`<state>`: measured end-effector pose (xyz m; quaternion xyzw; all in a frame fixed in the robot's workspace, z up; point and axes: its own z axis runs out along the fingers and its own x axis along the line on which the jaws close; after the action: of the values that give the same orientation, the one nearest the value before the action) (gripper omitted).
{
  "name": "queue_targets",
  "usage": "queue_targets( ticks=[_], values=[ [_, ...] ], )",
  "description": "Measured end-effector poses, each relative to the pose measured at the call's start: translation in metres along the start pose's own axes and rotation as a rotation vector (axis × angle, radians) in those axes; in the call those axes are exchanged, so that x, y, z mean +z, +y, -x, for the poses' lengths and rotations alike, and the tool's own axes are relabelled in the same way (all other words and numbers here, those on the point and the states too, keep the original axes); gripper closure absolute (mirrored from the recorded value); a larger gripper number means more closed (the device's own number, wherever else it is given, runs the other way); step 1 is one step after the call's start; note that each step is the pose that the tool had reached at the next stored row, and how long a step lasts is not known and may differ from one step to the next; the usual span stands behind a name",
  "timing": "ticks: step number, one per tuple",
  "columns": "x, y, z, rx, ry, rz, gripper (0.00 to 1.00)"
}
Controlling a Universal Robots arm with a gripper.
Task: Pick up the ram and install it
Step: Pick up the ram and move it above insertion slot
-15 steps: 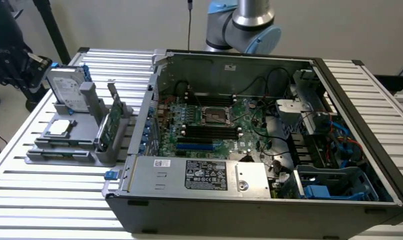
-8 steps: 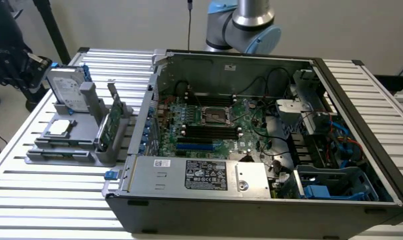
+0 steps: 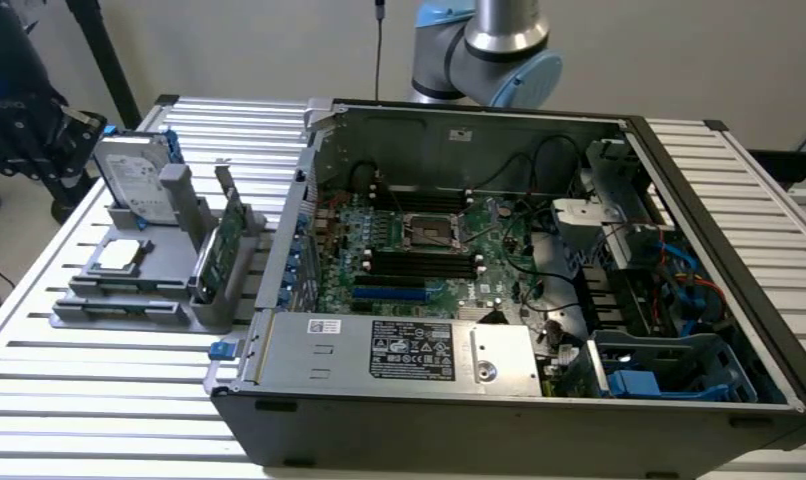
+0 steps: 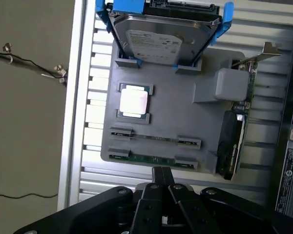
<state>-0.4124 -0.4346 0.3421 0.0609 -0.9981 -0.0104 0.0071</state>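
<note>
Green and stood on edge between the clips of the grey holder (image 4: 180,114), apparently so that its long edge can be reached from above, the ram (image 4: 146,159) is not yet grasped, the gripper (image 4: 161,171) being poised near it with fingers pressed together (nothing between them).

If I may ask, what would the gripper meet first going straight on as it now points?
Probably the ram in the edge slot of the grey holder, just ahead of the shut gripper, though depth is unclear.
</note>
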Motion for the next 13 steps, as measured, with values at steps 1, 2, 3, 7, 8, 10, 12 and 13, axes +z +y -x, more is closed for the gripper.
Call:
queue_targets(
  ticks=[1,2,3,7,8,10,12,13],
  values=[
    [0.0004,0.0000,0.0000,-0.018,0.0005,-0.0003,0.89],
    [0.0008,0.0000,0.0000,-0.037,0.0008,-0.0005,0.89],
    [0.0013,0.0000,0.0000,-0.056,0.0012,-0.0007,0.89],
    [0.0029,-0.0001,0.0000,-0.128,0.0029,-0.0017,0.89],
    [0.0033,-0.0001,0.0001,-0.146,0.0032,-0.0019,0.89],
    [0.0041,-0.0001,0.0001,-0.182,0.0040,-0.0024,0.89],
    [0.0050,-0.0001,0.0001,-0.218,0.0047,-0.0028,0.89],
    [0.0054,-0.0002,0.0001,-0.237,0.0051,-0.0031,0.89]
  ],
)
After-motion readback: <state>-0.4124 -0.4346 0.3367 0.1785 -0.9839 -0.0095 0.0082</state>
